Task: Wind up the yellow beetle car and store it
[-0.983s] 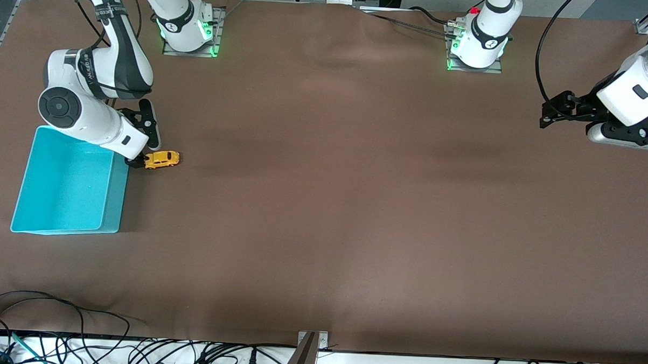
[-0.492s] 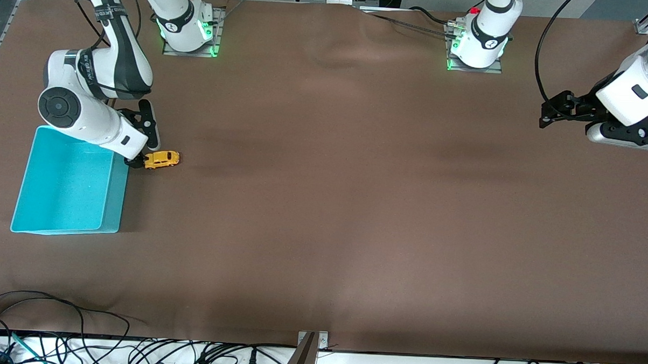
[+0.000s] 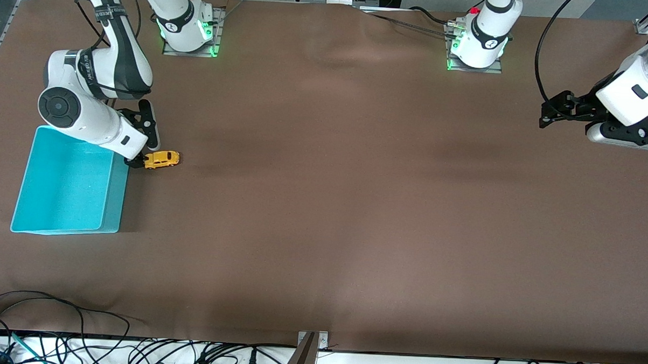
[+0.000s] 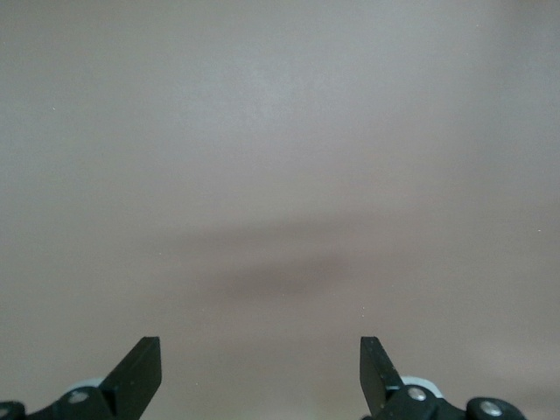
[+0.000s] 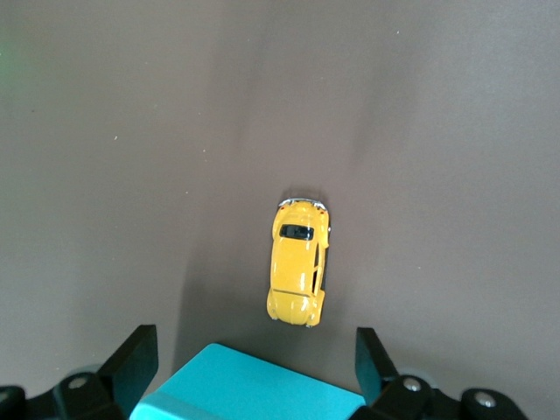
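almost nothing is seen to have moved since the earlier frames; both arms are kept in place, so the winding is judged not yet begun.

in the front view, the yellow beetle car (image 3: 161, 159) is found on the table (image 3: 323, 203), just beside the turquoise bin (image 3: 64, 224), toward the right arm's end. the right gripper (image 3: 137, 159) is held over the bin's corner next to the car.

in the right wrist view, its fingers are spread wide and nothing is gripped.

in the left wrist view, the left gripper (image 4: 261, 372) is waiting, wide open and empty.

White glossy Franka arms, dark grey joint bands, green-lit bases, black cables, black grippers
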Available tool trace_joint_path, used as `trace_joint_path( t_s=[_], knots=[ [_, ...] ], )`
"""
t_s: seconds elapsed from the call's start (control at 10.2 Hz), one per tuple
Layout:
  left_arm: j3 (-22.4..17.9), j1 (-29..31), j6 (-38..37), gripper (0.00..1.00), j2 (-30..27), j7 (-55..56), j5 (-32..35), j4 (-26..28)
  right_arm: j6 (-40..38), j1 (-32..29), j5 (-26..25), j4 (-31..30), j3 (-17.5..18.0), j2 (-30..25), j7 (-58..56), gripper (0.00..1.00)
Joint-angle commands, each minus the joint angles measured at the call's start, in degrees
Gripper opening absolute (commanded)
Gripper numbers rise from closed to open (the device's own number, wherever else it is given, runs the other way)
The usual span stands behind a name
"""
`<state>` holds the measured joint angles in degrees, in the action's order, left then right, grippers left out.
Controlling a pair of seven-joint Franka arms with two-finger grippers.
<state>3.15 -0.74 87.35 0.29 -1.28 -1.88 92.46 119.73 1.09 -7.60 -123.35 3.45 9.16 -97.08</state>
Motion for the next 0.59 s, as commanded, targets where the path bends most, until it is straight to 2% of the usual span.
trace_joint_path(
  t_s=[0.0, 0.49],
  knots=[
    [0.02, -0.31, -1.05, 1.0, 0.15, 0.67, 0.3, -1.05, 3.05, -0.83, -1.01, -2.85, 0.59, -0.9, -0.75, 1.0],
    [-0.07, -0.23, -1.39, 1.0, 0.15, 0.67, 0.3, -0.96, 8.59, -1.36, -1.8, -6.81, 0.59, 0.24, -0.75, 1.0]
  ],
)
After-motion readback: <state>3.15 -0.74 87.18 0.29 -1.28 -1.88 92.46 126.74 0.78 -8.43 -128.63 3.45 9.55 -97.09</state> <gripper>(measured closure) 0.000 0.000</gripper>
